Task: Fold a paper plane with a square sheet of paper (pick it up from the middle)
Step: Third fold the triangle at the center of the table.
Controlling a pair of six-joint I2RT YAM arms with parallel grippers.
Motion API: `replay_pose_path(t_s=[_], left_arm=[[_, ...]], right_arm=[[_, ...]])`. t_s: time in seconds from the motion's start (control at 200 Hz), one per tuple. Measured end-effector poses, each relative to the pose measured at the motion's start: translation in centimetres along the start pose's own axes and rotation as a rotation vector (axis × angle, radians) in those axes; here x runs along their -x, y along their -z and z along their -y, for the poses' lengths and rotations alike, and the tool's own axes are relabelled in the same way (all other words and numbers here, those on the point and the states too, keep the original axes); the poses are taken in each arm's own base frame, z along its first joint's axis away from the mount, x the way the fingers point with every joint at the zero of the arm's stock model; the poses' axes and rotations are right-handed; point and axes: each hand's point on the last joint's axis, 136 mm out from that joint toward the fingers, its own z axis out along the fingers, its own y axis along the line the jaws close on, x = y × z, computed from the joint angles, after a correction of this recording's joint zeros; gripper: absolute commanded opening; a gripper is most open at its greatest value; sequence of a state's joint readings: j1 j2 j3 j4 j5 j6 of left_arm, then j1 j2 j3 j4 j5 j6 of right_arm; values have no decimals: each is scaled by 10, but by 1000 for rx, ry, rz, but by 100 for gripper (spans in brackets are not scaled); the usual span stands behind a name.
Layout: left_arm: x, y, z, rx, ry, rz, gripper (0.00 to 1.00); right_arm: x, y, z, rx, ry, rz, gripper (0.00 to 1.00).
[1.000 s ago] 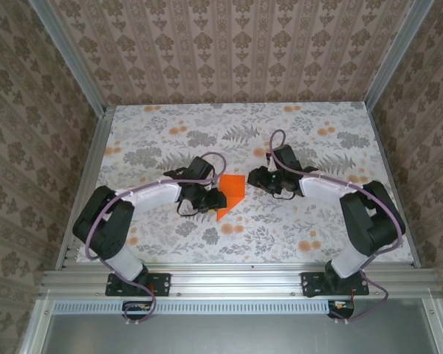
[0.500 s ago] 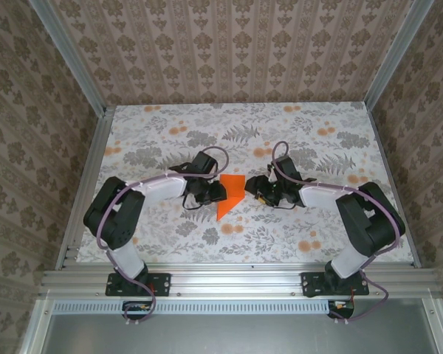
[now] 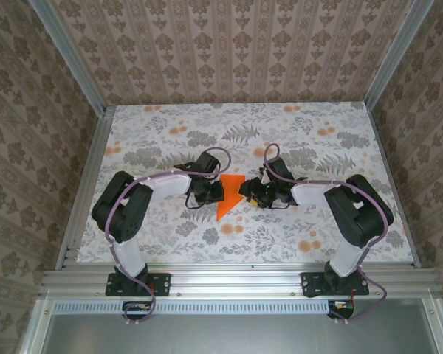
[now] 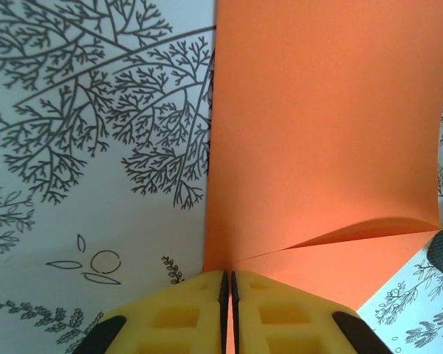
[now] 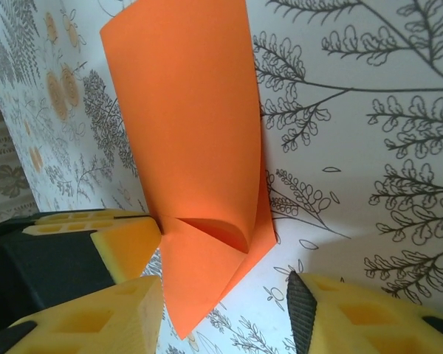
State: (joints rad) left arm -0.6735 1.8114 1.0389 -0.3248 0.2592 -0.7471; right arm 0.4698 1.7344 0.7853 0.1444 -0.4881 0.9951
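- The sheet (image 3: pixel 227 198) lies mid-table (image 3: pixel 317 228) between the two grippers, folded into a wedge whose narrow tip points at the near edge
- Left gripper (image 3: pixel 217 193) is at the sheet's left edge. In its wrist view the yellow fingers (image 4: pixel 280 313) are pressed together with the orange edge pinched between them, so it is closed on the sheet (image 4: pixel 325 125)
- A crease runs across the sheet from that pinch, and one flap curls up off the table (image 4: pixel 96 110)
- Right gripper (image 3: pixel 244 193) is just beside the sheet's right edge
- In the right wrist view its jaws stand well apart, one finger on each side of the sheet's tip, clamping nothing
- There the sheet (image 5: pixel 188 118) rises from the table in a curved fold, with the left gripper's pad (image 5: pixel 122 240) touching its lower left edge
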Motion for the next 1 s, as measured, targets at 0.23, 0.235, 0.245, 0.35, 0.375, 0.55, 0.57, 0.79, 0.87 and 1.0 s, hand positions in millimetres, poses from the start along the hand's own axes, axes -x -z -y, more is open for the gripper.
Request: replay_pose_path(t_s=[0.23,0.235,0.245,0.35,0.375,0.55,0.57,0.79,0.87,1.0], left_arm=[[0,0,0,2,0,1,13],[0,0,0,1,0,1,13],[0,0,0,1,0,1,13],[0,0,0,1,0,1,13],[0,0,0,2,0,1,13],[0,0,0,1,-1,1,14],[0,0,0,1,-1,1,15],[1,1,4,-16,-12,4,26],[4,7,7,-25,-22,19,33],[7,27,16,-76,-53,82,50]], right_arm=[[-1,-9,-5,25,-13,-21,37],[-1,-10,-5,26,-13,-22,37],[-1,-10,-5,25,-14,-23,36],[-3,-16,-7,33,-13,-37,33],[-3,-17,-7,34,-13,-40,32],[-6,-24,-13,61,-6,-54,26],[-6,-25,-14,67,-5,-58,25],[-12,-32,-18,76,1,-79,8],[-12,-31,-15,59,-7,-73,5],[-10,-22,-7,4,-21,-34,3]])
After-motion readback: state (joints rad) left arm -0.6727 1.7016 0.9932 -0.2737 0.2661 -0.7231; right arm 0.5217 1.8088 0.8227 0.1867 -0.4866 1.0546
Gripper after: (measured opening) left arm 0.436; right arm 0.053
